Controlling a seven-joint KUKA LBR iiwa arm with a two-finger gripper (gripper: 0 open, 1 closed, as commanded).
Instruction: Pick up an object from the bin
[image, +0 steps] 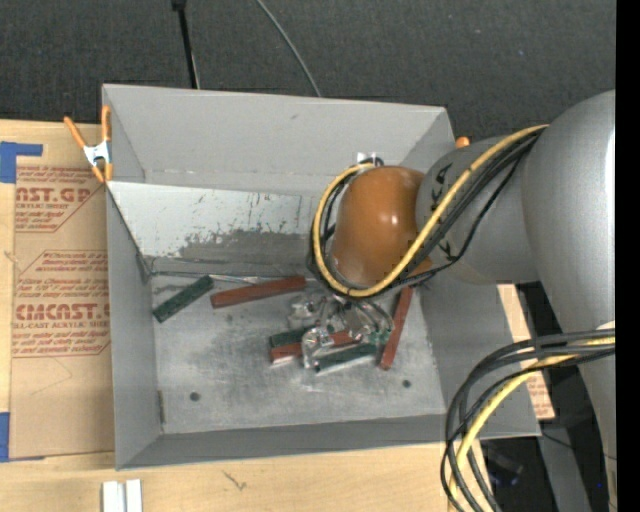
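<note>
My gripper (322, 345) is low in the bin's right half, under the orange dome, its metal fingers down among a small cluster of flat sticks. Under the fingers lies a stick with a red-brown end (287, 349) and a green stick (362, 347) beside it. A red-brown stick (394, 328) leans just to the right of the gripper. Whether anything sits between the fingers is hidden.
A long red-brown stick (256, 292) lies toward the back of the floor, and a dark green stick (182, 297) lies at the left by the wall. The arm and its cables cover the bin's right rear corner.
</note>
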